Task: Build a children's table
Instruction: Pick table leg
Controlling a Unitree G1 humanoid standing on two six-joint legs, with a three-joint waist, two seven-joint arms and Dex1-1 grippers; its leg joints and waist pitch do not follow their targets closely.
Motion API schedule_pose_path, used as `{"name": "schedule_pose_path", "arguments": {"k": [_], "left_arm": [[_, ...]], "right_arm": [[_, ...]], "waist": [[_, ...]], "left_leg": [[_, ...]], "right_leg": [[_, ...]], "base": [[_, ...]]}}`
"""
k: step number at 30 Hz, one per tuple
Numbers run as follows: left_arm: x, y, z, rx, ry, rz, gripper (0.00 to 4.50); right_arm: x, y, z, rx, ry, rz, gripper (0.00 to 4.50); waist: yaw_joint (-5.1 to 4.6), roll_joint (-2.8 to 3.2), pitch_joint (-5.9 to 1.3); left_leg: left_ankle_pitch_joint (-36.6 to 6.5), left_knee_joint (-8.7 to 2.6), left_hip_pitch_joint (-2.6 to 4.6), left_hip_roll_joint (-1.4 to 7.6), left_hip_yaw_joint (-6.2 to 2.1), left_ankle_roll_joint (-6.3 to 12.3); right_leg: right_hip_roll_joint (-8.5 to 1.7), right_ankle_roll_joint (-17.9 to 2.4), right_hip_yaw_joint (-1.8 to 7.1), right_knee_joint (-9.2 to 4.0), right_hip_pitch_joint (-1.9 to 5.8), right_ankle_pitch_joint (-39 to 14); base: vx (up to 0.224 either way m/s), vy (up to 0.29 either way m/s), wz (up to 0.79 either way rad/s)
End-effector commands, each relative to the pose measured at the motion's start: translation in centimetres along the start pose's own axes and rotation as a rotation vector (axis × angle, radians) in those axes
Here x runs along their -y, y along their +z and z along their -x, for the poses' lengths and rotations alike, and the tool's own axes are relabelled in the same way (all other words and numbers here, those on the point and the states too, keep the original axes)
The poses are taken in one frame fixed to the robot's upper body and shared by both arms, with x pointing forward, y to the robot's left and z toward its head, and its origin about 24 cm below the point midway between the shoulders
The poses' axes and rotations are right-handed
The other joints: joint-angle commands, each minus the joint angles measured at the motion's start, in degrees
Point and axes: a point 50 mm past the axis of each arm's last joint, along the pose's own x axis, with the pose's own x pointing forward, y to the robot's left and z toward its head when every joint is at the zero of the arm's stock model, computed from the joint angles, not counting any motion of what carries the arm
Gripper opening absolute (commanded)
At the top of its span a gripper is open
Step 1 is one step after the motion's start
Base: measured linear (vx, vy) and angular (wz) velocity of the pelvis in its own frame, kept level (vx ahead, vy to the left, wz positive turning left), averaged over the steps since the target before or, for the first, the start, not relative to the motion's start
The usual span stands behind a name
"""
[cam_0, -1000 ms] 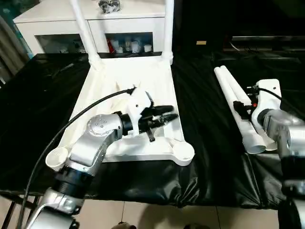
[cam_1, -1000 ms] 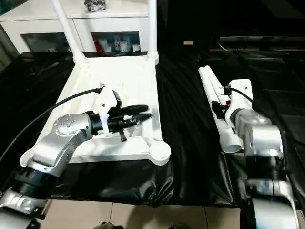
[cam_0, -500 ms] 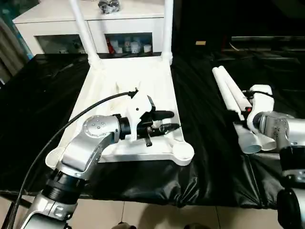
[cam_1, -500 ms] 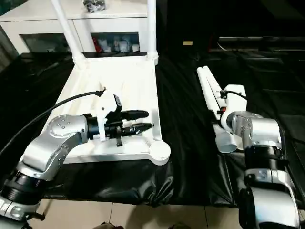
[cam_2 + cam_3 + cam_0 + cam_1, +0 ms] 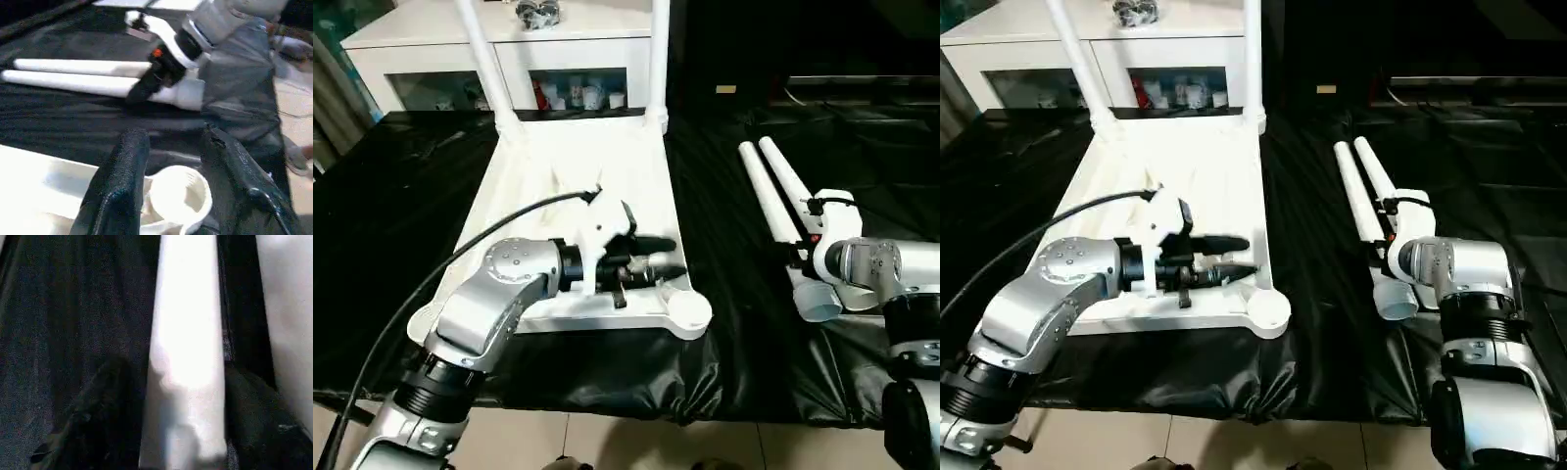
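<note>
The white tabletop (image 5: pixel 573 162) lies underside up on the black-covered bench. Two white legs (image 5: pixel 484 59) (image 5: pixel 658 59) stand in its far corner sockets. My left gripper (image 5: pixel 668 260) hovers open over the near right part of the top, just short of the empty corner socket (image 5: pixel 690 311); that socket (image 5: pixel 182 196) shows past its fingers (image 5: pixel 120 181). Two loose legs (image 5: pixel 773 196) lie side by side on the right. My right gripper (image 5: pixel 801 250) is on their near end, with one leg (image 5: pixel 188 333) filling the gap between its fingers (image 5: pixel 105 406).
A white cabinet (image 5: pixel 558 44) with small items behind glass stands beyond the bench. Black cloth (image 5: pixel 724 245) covers the bench and hangs over its near edge. The cable (image 5: pixel 489 235) of my left arm arcs over the tabletop. Another empty socket (image 5: pixel 429 323) is at the near left corner.
The two loose legs have swung, their far ends moving left, with my right gripper on them. My left gripper has edged toward the near right socket and opened a little.
</note>
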Motion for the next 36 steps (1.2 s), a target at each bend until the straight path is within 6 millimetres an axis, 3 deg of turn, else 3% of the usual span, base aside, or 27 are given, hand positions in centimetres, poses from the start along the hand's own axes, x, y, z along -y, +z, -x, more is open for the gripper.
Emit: {"name": "schedule_pose_path", "arguments": {"k": [1,9,10,11,14,21,28,29,30,33,35,36], "left_arm": [[0.3,0.1,0.2,-0.029,-0.036,-0.012,2.04],[0.4,-0.3,0.3,-0.073,-0.056,-0.015,2.42],[0.4,-0.3,0.3,-0.077,-0.056,-0.014,2.77],[0.4,-0.3,0.3,-0.078,-0.055,-0.015,2.84],[0.3,-0.3,0.3,-0.074,-0.048,-0.012,2.83],[-0.2,-0.1,0.3,-0.048,-0.009,0.007,3.63],[-3.0,1.9,-0.7,0.135,0.22,0.121,4.09],[-3.0,1.9,-0.7,0.135,0.22,0.121,4.09],[-3.5,2.7,-1.8,0.214,0.264,0.24,4.16],[-3.6,3.4,-3.3,0.287,0.269,0.402,4.46],[-3.5,3.6,-3.7,0.305,0.263,0.441,4.5],[-3.5,3.9,-4.3,0.336,0.251,0.501,4.5]], "right_arm": [[0.1,-0.4,-0.3,-0.027,-0.011,-0.002,2.65],[0.3,-0.5,-0.5,-0.022,-0.03,0.007,2.16],[0.3,-0.5,-0.6,-0.019,-0.024,0.003,1.95],[0.3,-0.5,-0.6,-0.016,-0.016,-0.003,1.9],[0.3,-0.4,-0.6,-0.007,-0.009,-0.011,1.86],[0.0,0.3,-0.4,0.059,0.041,-0.051,1.83],[-2.2,3.1,1.3,0.31,0.328,-0.158,1.83],[-2.2,3.1,1.3,0.31,0.328,-0.158,1.83],[-4.0,4.1,2.9,0.494,0.509,-0.11,1.83],[-6.1,4.2,4.9,0.624,0.717,-0.051,1.83],[-6.6,4.1,5.3,0.635,0.762,-0.043,1.83],[-7.2,3.8,5.8,0.638,0.825,-0.03,1.82]], "waist": [[0.21,-1.16,-3.99],[0.08,-1.04,-3.89],[0.06,-1.0,-3.88],[0.03,-0.99,-3.87],[-0.05,-0.95,-3.85],[-0.13,-1.01,-3.91],[0.16,-1.13,-4.3],[0.11,-1.12,-4.24],[0.33,-1.14,-4.25],[0.82,-1.38,-4.42],[1.19,-1.36,-4.59],[1.28,-1.27,-4.39]], "left_leg": [[-9.28,-3.38,0.92,1.98,-0.92,1.39],[-11.15,-3.51,1.14,1.97,-1.02,0.48],[-11.31,-3.52,1.14,1.98,-1.01,0.4],[-11.62,-3.54,1.15,1.98,-1.03,0.35],[-12.19,-3.56,1.18,1.95,-1.07,0.22],[-12.21,-3.56,1.11,1.92,-1.1,0.3],[-9.88,-3.14,0.99,1.82,-0.99,2.0],[-9.26,-3.27,0.67,1.83,-1.07,2.43],[-9.04,-3.07,0.78,1.88,-0.76,3.26],[-6.98,-3.03,0.52,2.0,-1.02,5.75],[-5.07,-2.96,0.53,2.13,-1.21,6.73],[-5.62,-2.87,0.6,1.91,-0.92,7.03]], "right_leg": [[-2.32,-12.36,1.77,-3.91,3.09,-16.17],[-2.29,-11.71,1.75,-4.12,2.97,-18.04],[-2.28,-11.77,1.74,-4.14,2.95,-18.03],[-2.32,-11.82,1.72,-4.14,2.99,-18.17],[-2.29,-11.63,1.69,-4.23,2.98,-18.73],[-2.32,-11.71,1.68,-4.18,3.09,-18.25],[-2.23,-12.22,1.66,-3.99,3.43,-14.94],[-2.25,-12.31,1.61,-3.88,3.63,-14.22],[-2.31,-12.24,1.65,-3.95,3.48,-13.29],[-2.4,-13.11,1.55,-3.84,3.69,-11.0],[-2.36,-13.65,1.5,-3.53,3.7,-9.72],[-2.19,-13.57,1.51,-4.01,3.45,-10.89]], "base": [[0.0,0.0,0.0],[0.0,0.0,0.0],[0.0,0.0,0.0],[0.0,0.0,0.0],[0.0,0.0,0.0],[0.0,0.0,0.0],[0.0,0.0,0.0],[0.0,0.0,0.0],[0.0,0.0,0.0],[0.0,0.0,0.0],[0.0,0.0,0.0],[0.0,0.0,0.0]]}}
